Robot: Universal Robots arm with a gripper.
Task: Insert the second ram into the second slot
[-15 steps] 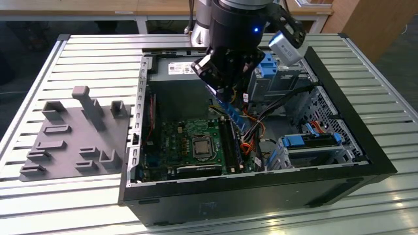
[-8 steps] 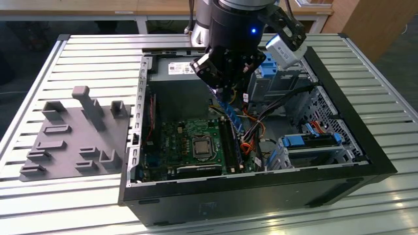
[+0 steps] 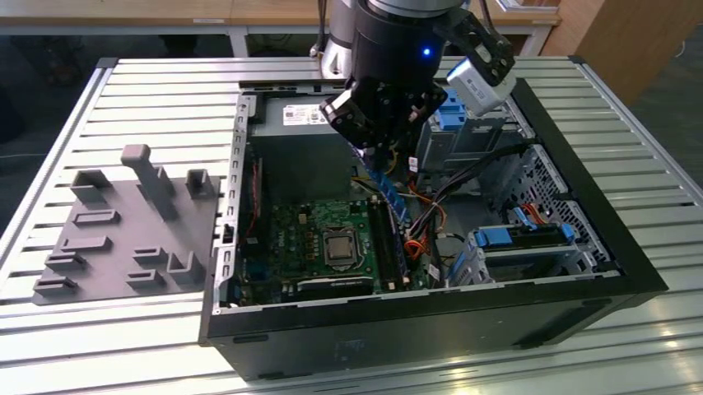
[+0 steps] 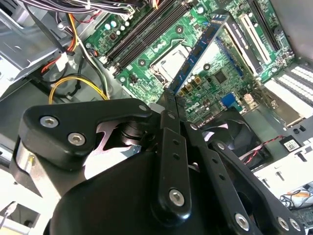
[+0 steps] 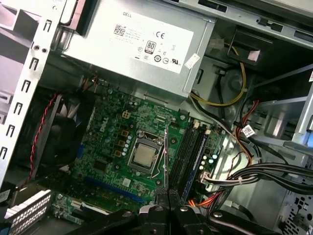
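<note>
One claw (image 4: 168, 98) clamps the second ram (image 4: 199, 51), its print illegible, above the motherboard (image 5: 110, 142).

The second ram (image 3: 387, 196): a thin, long blue board stick with small dark chips along its face. It is hanging in the air inside the open case, not seated. The tool (image 3: 374, 155) is gripping it tight at its upper end. It is tilting, with its free end pointing down toward the long black memory slots (image 3: 387, 247). In the first wrist view it is showing edge-on as a thin line.
</note>
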